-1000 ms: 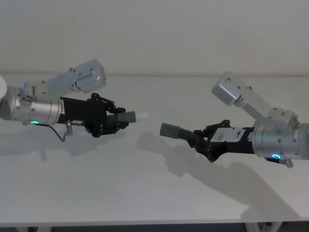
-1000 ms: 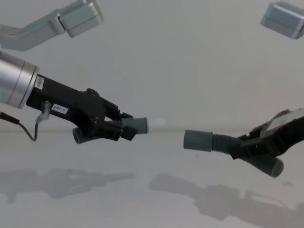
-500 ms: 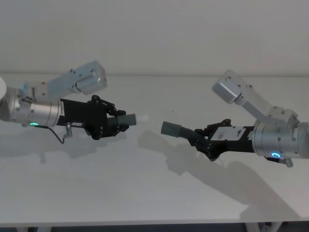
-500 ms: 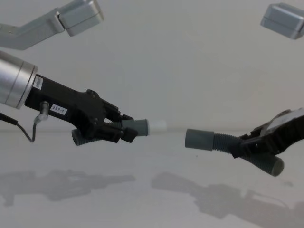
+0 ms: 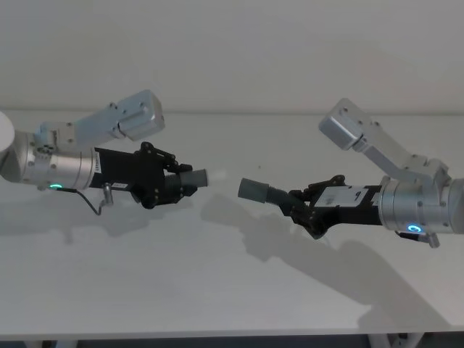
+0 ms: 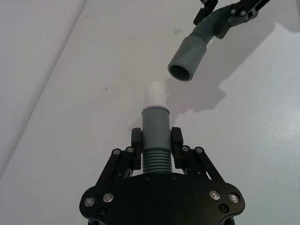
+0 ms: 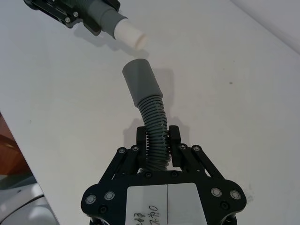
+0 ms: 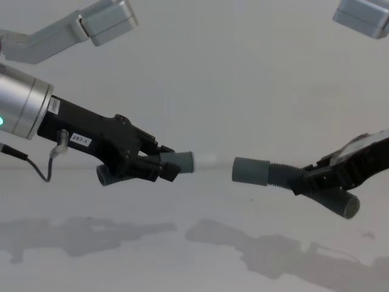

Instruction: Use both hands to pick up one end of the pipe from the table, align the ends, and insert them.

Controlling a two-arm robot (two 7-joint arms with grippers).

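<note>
Above the table point(image 5: 217, 290), we have narrowed the gap: left claw point(image 8: 159, 167), clamped on the slimmer hose point(image 6: 155, 136), nears the socket cuff point(image 8: 250, 171) gripped by right claw point(image 5: 303, 209); insertion looks imminent.

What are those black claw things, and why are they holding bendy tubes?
Those are a robot's two arms, each ending in a gripper with black fingers. Four cameras took the pictures: one on its head, one on its chest, one on each wrist. The left gripper pinches a slimmer hose piece with a whitish tip. The right gripper pinches a thicker hose piece that ends in a wide socket. Both are held up above the white table, pointing at each other with a gap between them. The tip is meant to slide into the socket, but it is not in yet.
</note>
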